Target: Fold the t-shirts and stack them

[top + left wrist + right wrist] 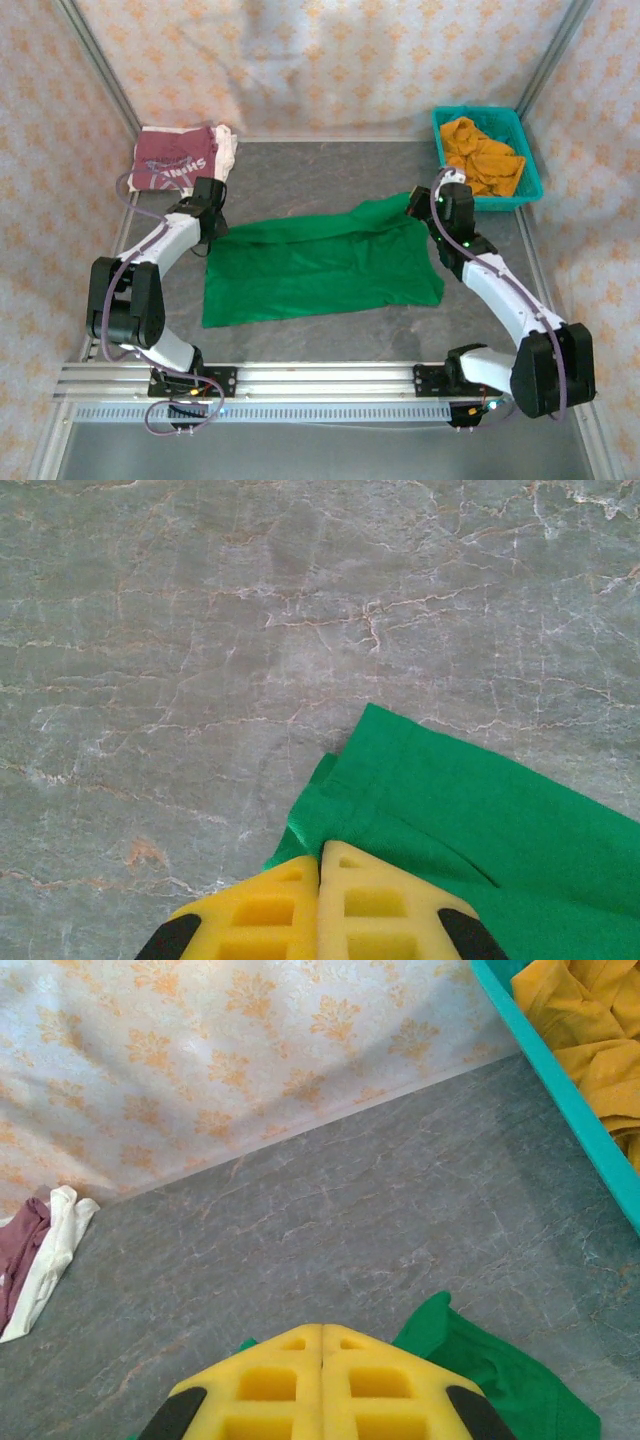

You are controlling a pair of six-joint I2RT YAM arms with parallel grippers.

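Green t-shirt (310,270) lying spread on worktop (300,170). Left jaws clenching its far-left corner; right jaws clenching its far-right corner. Maroon t-shirt (180,158) sitting beyond green t-shirt's left corner, apart.

- The top external camera is looking down from high behind the near edge, covering the whole grey marbled tabletop (300,180).
- The left wrist camera is pointing steeply down, close over the bright green cloth t-shirt (480,830) corner.
- The right wrist camera is facing low toward the orange-flowered back wall (200,1050).
- All three are sharing that t-shirt.
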